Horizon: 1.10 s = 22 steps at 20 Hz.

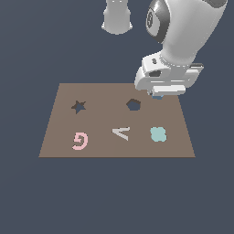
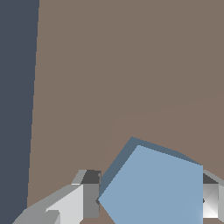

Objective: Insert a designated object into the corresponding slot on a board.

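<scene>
Blue pentagon block [image 2: 153,188] sat clamped between the gripper [image 1: 158,94] fingers [image 2: 87,194] — held over the board [image 1: 64,137] near its far edge, just toward the exterior view's right of the pentagon slot [image 1: 133,104]. Not yet seated. Judged best: shift toward the slot, match the block's corners to the cutout, then lower straight down. Star cutout [image 1: 78,107] and teal clover [image 1: 158,134] to be avoided. Exterior view alone showed the slot; block barely visible there. Wrist view alone showed the grip — no slot in it.
</scene>
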{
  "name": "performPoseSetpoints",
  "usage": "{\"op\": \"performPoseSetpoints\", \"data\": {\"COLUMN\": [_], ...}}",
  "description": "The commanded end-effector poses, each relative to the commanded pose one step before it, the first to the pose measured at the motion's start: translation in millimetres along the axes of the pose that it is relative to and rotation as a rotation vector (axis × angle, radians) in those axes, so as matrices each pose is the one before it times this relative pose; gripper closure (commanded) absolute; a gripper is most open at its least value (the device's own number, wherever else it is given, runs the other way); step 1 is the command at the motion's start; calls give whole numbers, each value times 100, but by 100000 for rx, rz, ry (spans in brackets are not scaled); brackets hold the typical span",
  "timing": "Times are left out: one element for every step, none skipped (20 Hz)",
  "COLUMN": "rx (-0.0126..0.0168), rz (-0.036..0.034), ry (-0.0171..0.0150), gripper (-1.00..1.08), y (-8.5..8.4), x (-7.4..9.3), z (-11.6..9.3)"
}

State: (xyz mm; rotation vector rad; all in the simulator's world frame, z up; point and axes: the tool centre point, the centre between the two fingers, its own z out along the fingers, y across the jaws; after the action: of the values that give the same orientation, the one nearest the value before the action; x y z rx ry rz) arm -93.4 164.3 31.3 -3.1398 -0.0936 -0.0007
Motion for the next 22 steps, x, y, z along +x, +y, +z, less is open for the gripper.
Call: {"op": "performPoseSetpoints", "data": {"rx": [2, 0, 0, 0, 0, 0, 0, -1, -1, -1, -1, -1, -2, -2, -2, -2, -2, -2, -3, -3, -3, -3], "rz": [-4583, -2141, -2274, -2404, -2533, -2664, -2792, -2919, -3045, -3171, -3295, -3419, -3542, -3652, -3663, -3653, -3643, -3634, -3627, -3620, -3613, -3608], "ry": [40, -1, -1, -1, -1, -1, -2, -2, -2, -2, -2, -3, -3, -3, -3, -4, -4, -4, -4, -4, -4, -5], "gripper": [108, 108, 108, 108, 108, 108, 108, 108, 108, 108, 108, 108, 108, 108, 108, 108, 108, 108, 108, 108, 108, 108], "y": [318, 142, 151, 160, 170, 178, 187, 196, 205, 214, 223, 232, 241, 250, 251, 251, 251, 251, 251, 251, 252, 252], "x": [-142, -75, -79, -84, -88, -92, -97, -101, -105, -109, -113, -117, -121, -125, -125, -124, -124, -124, -123, -123, -123, -122], "z": [-45, -13, -14, -14, -15, -16, -17, -17, -18, -19, -19, -20, -21, -21, -22, -21, -21, -21, -21, -21, -21, -21]}}
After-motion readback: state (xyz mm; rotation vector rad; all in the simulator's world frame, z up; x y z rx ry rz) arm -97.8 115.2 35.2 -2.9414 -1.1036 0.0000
